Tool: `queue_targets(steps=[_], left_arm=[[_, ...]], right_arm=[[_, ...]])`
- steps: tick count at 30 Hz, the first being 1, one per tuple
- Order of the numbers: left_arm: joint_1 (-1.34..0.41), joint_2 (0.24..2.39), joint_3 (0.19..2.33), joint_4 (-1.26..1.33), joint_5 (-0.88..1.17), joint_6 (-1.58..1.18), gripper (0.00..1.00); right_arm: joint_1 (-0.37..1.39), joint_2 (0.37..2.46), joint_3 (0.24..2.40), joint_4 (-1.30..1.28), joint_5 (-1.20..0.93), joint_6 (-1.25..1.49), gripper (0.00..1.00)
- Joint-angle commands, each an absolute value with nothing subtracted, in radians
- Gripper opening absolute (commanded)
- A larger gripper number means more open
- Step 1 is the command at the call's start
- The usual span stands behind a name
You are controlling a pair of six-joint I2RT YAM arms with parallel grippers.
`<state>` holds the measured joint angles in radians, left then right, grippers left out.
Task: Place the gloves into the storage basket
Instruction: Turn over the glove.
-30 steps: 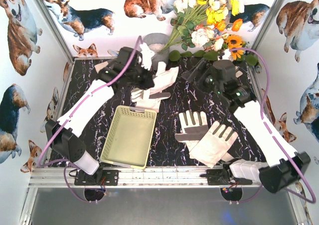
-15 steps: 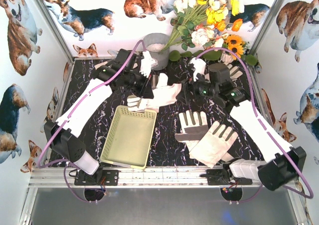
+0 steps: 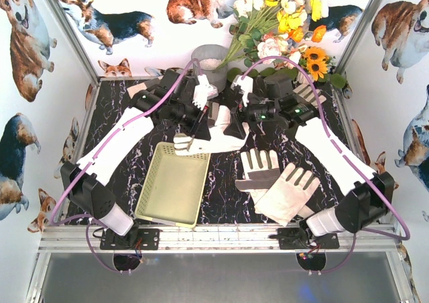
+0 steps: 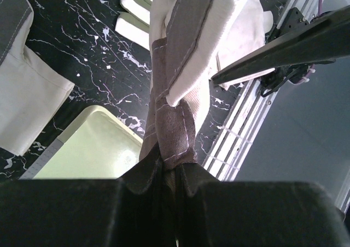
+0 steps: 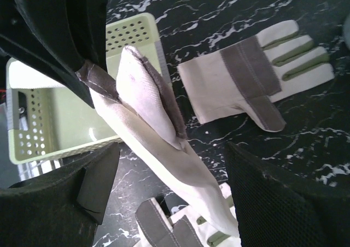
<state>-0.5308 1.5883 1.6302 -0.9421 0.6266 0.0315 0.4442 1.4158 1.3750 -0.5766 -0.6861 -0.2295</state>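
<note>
My left gripper [image 3: 200, 118] is shut on the grey palm of one of the gloves [image 3: 216, 137], which hangs above the far end of the pale yellow-green storage basket [image 3: 175, 182]. In the left wrist view the palm is pinched between the jaws [image 4: 170, 168] and the glove [image 4: 188, 45] dangles over the basket's corner [image 4: 93, 148]. My right gripper [image 3: 236, 114] is open just right of this glove; its fingers [image 5: 101, 176] straddle the hanging glove [image 5: 147, 110]. Two more gloves [image 3: 258, 165] [image 3: 289, 192] lie overlapping on the table to the right.
A grey metal bucket [image 3: 209, 58] and a bunch of flowers [image 3: 281, 21] stand at the back. Another glove [image 3: 310, 92] lies at the back right, partly under the right arm. Corgi-print walls close in the sides. A metal rail [image 3: 214, 237] runs along the near edge.
My right arm swung left to the held glove, its open fingers now around it. My left gripper carried the glove slightly nearer, to the basket's far end.
</note>
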Motion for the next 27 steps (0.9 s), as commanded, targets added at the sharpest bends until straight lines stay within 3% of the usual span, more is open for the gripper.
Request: queue_targets(steps=[1, 7, 10, 13, 15, 16, 19, 21, 24, 27], left_arm=[[-0.534, 1.599, 1.647, -0.947, 0.678, 0.034, 0.00], [-0.540, 1.623, 1.670, -0.935, 0.758, 0.005, 0.00], [-0.536, 1.624, 1.672, -0.918, 0.763, -0.015, 0.00], [-0.521, 1.616, 1.661, -0.862, 0.773, -0.073, 0.00], [-0.503, 1.603, 1.638, -0.806, 0.792, -0.127, 0.16], [-0.491, 1.593, 1.615, -0.772, 0.801, -0.157, 0.30], [-0.448, 1.555, 1.562, -0.664, 0.798, -0.242, 0.67], [-0.406, 1.509, 1.527, -0.575, 0.752, -0.316, 0.81], [-0.333, 1.435, 1.466, -0.429, 0.596, -0.465, 0.96], [-0.258, 1.363, 1.367, -0.252, 0.504, -0.631, 1.00]], right_arm=[[0.452, 1.445, 1.417, -0.580, -0.780, -0.245, 0.77], [0.478, 1.474, 1.378, -0.439, -0.834, -0.133, 0.72], [0.479, 1.495, 1.386, -0.420, -0.869, -0.070, 0.43], [0.477, 1.496, 1.382, -0.440, -0.881, -0.069, 0.24], [0.472, 1.488, 1.377, -0.444, -0.878, -0.062, 0.09], [0.467, 1.483, 1.372, -0.432, -0.878, -0.043, 0.01], [0.437, 1.459, 1.339, -0.335, -0.875, 0.075, 0.00], [0.407, 1.432, 1.304, -0.234, -0.864, 0.183, 0.00], [0.382, 1.406, 1.274, -0.119, -0.799, 0.339, 0.00], [0.371, 1.397, 1.278, -0.075, -0.709, 0.477, 0.00]])
